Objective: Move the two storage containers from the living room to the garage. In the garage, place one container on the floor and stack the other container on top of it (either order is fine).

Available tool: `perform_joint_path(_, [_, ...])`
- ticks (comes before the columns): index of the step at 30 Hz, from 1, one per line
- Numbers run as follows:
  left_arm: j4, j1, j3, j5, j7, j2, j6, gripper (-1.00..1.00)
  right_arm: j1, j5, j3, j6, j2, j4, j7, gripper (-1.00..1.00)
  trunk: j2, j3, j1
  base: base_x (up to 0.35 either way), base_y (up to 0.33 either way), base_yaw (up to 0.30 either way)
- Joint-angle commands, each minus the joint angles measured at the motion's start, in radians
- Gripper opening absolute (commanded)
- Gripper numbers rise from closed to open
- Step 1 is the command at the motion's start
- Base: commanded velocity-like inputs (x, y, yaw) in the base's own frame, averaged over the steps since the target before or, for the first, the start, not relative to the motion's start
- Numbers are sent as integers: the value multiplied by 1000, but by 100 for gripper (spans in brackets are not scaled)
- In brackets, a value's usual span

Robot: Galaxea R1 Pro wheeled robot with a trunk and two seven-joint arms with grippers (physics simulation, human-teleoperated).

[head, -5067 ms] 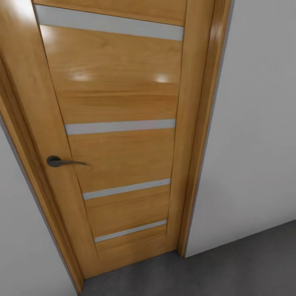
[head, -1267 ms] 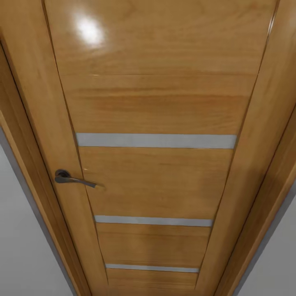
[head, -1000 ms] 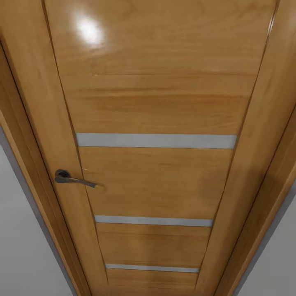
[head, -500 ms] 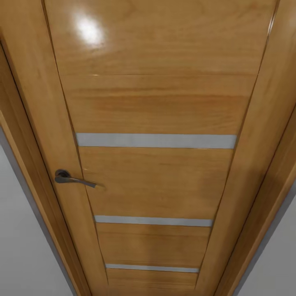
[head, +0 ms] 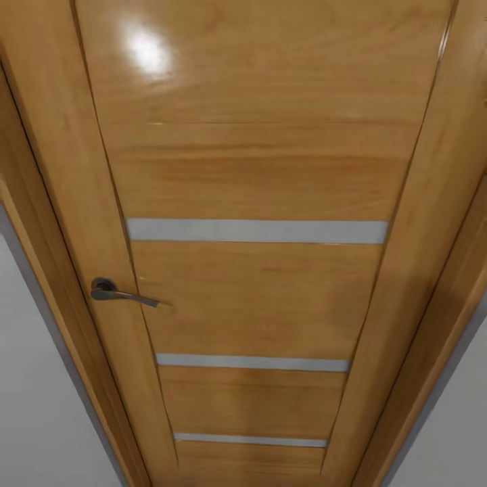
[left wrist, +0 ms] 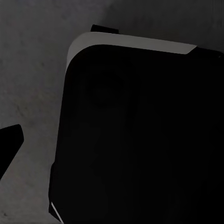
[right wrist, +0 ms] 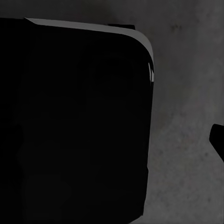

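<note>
Straight ahead of the head camera stood the door, orange wood with a glossy sheen and a bright glare patch toward 11 o'clock. Three pale grey strips crossed its panel, one above the other: the widest strip near the middle and two shorter ones toward 6 o'clock. A dark lever handle sat at 9 o'clock, its lever pointing toward the door's centre. The frame ran along both sides, and pale grey wall showed at 7 o'clock and at 5 o'clock.

Both wrist cameras looked onto the dark grey speckled floor, each with a large black rounded body with a pale edge in front of it. A small dark tip poked in at the left wrist view's edge, another at the right's. Whether either pincer was apart or together could not be told. No container was in sight.
</note>
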Motion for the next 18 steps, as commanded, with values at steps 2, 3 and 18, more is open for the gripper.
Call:
perform_joint_path(2, [0,0,1,6,1,0,-1,100,0,3,1,-3,0,0,0,100,0,-1,0,-190,0,0])
perform_joint_path(3, [0,0,1,6,1,0,-1,100,0,4,1,-3,0,0,0,100,0,-1,0,-245,0,0])
perform_joint_path(18, [0,0,1,6,1,2,-1,100,0,6,3,-4,0,0,4,100,0,-1,0,-259,0,0])
